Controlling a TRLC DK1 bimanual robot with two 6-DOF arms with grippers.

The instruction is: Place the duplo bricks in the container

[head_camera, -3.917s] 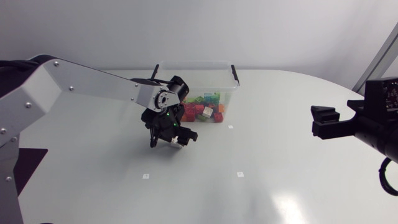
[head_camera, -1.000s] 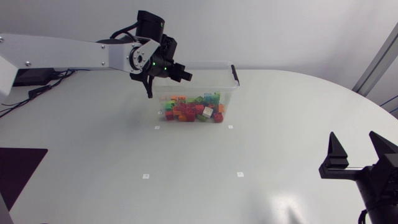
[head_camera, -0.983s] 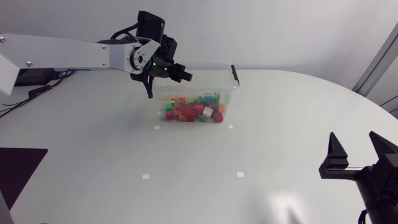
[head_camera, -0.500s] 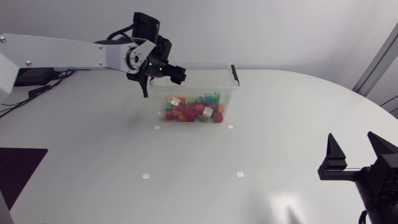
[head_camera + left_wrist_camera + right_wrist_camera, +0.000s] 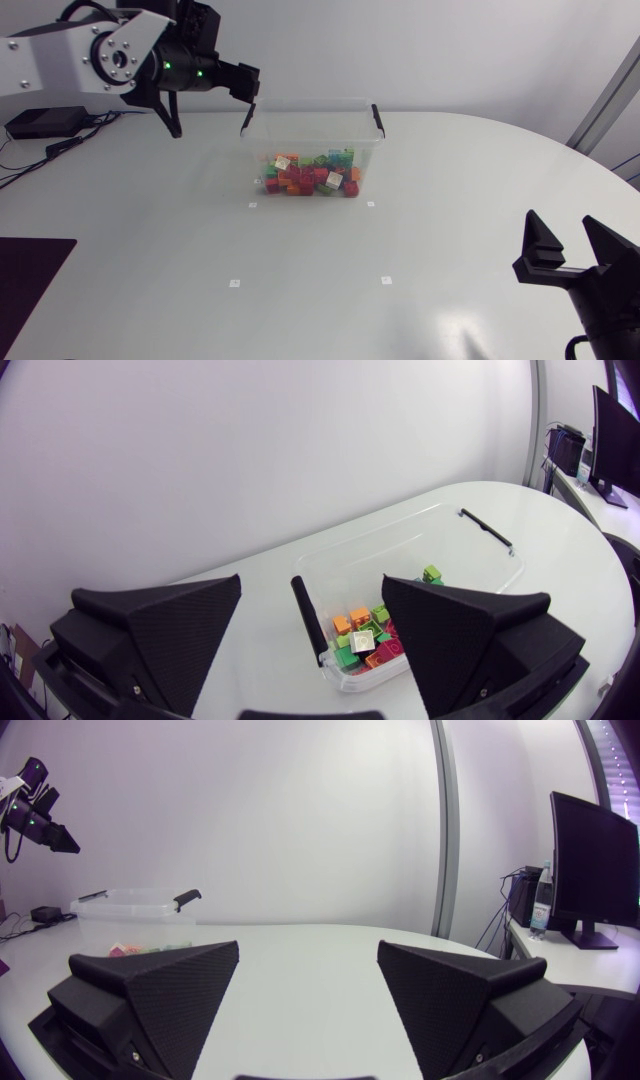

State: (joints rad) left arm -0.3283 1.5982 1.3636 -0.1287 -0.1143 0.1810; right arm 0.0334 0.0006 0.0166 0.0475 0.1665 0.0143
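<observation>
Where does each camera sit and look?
Head view: above the table, looking down on the container, left end effector and right end effector.
Left wrist view: on the left arm, looking down past its own fingers at the bricks.
Right wrist view: on the right arm, looking across the table between its fingers.
All share the container.

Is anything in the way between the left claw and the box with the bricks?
Nothing visible is. The left gripper is open and empty, and the box lies ahead of it with only air between them. The box has no lid, and the bricks lie inside it.
</observation>
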